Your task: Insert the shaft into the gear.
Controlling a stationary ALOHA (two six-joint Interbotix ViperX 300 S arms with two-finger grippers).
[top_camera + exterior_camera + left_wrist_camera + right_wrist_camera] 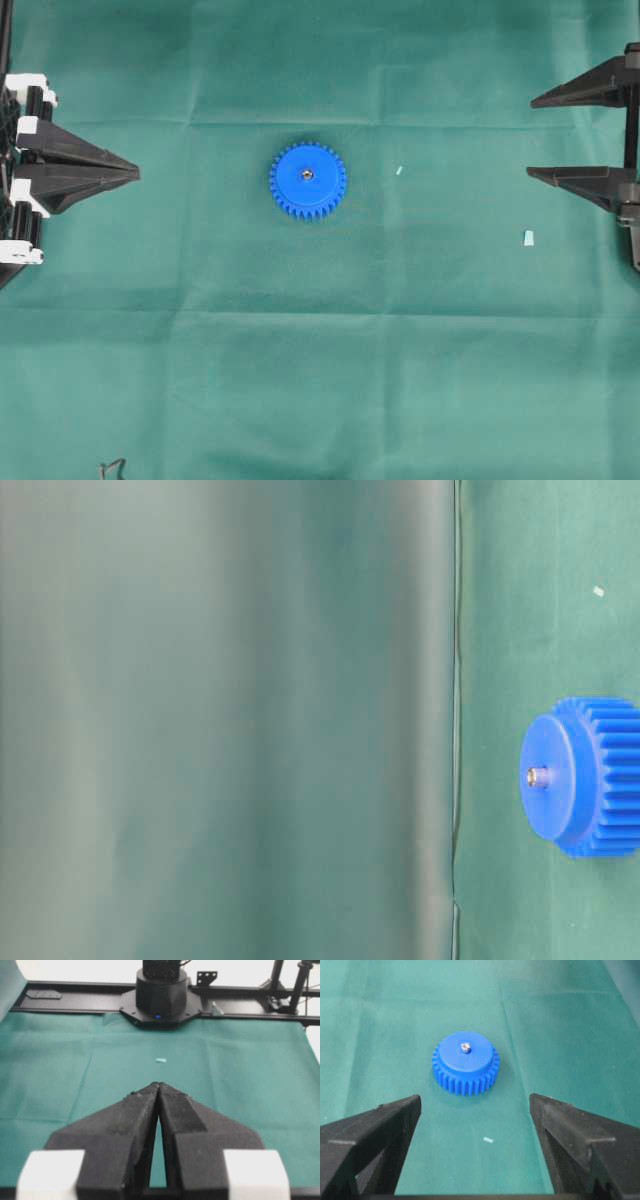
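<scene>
Worktop [320, 400] mostly bare green cloth. Only real obstacle: gear [308, 180] mid-worktop, w/ shaft [307, 174] standing up out of its centre. Wide free cloth all round it, both sides. Left hand [135, 172] and right hand [530, 135] sit at opposite edges, well apart from gear. Two tiny pale scraps [399, 170] [528, 237] lie flat betw. gear and right hand; no hindrance.

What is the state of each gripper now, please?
Left gripper: closed, holding nothing.
Right gripper: wide open, holding nothing.
</scene>
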